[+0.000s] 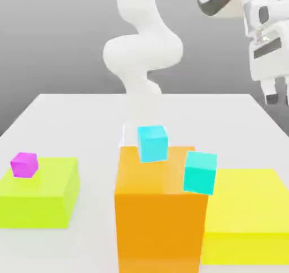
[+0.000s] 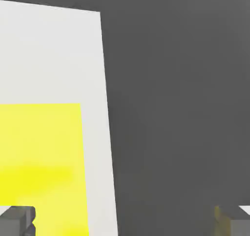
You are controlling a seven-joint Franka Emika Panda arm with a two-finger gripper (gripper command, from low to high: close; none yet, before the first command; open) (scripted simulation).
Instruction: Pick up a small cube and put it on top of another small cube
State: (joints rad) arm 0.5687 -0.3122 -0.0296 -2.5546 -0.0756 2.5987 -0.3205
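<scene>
Small magenta cube (image 1: 24, 164) on lime block (image 1: 39, 201); pincer (image 1: 276, 95) wide apart, empty, above floor beside table.

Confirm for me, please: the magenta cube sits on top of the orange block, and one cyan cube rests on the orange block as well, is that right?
Not quite. In the exterior view, the magenta cube sits on the lime-green block at that view's left, not on the orange block. The rest holds: one cyan cube does rest on the orange block.
</scene>
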